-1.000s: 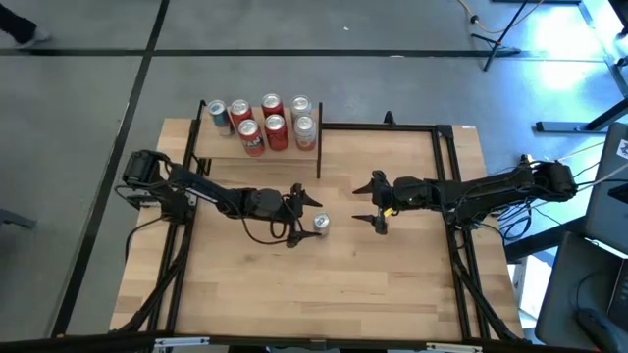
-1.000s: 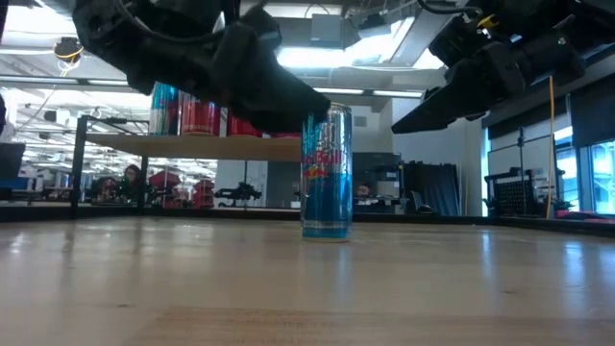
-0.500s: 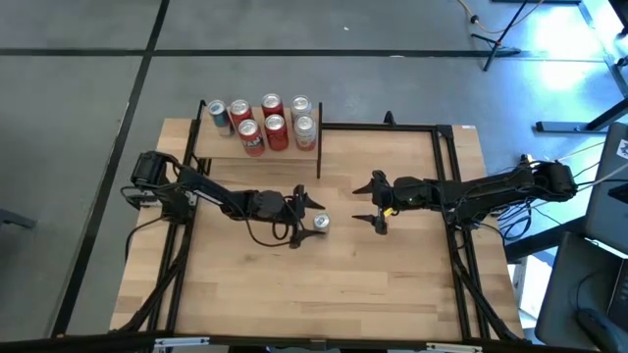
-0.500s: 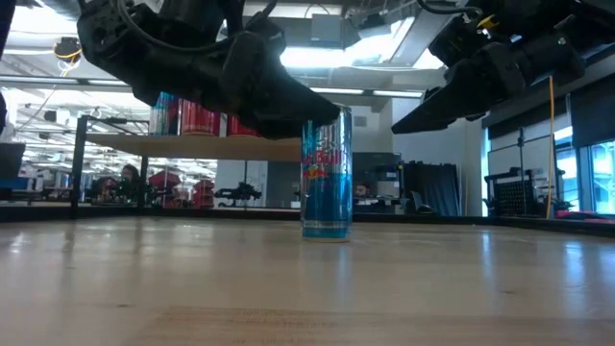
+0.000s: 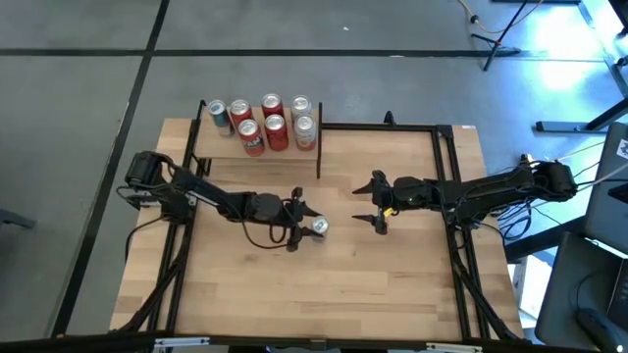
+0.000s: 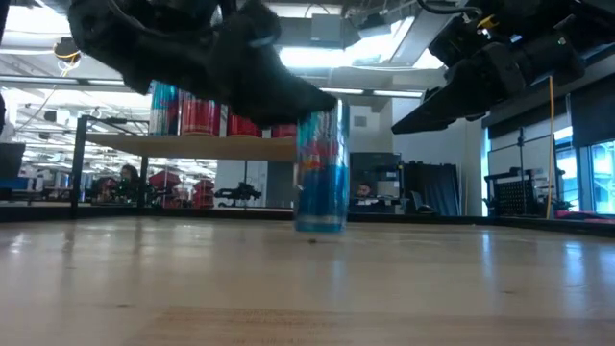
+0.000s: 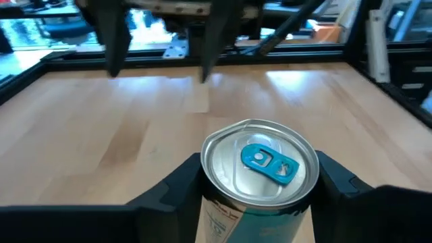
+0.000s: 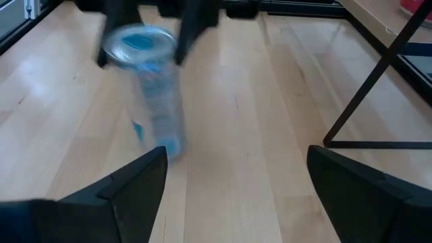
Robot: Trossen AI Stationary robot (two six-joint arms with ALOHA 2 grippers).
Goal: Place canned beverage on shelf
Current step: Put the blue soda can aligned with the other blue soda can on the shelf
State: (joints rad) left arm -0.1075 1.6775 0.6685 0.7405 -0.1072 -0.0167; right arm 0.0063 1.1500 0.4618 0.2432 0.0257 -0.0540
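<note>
A slim blue and silver beverage can (image 5: 320, 226) stands near the middle of the table, with my left gripper (image 5: 306, 224) shut on it; the left wrist view shows its silver top with a blue tab (image 7: 262, 162). The shelf (image 5: 257, 149), a small raised wooden board on black posts at the table's far left, carries several red and silver cans (image 5: 273, 123). My right gripper (image 5: 378, 204) hangs open to the right of the can, above the table, holding nothing. The right wrist view shows the can (image 8: 152, 101) blurred and slightly tilted. My left gripper pinches the can's wall just below its top rim (image 7: 202, 177) between its two fingers (image 7: 169, 192), one on each opposite side. The fingers come level from the table's left. The can stays nearly upright, its base (image 6: 319, 227) at or just off the tabletop.
Black frame rails (image 5: 446, 176) run along the table's left, right and far sides. Bare tabletop (image 5: 324, 294) lies between the can and the near edge. The shelf's posts (image 6: 85, 163) stand behind the can in the low view.
My left gripper has shut its fingers onto the can. The can has shifted a little toward the table's left and shows blurred, its base slightly higher in the low view. My right gripper has kept still.
</note>
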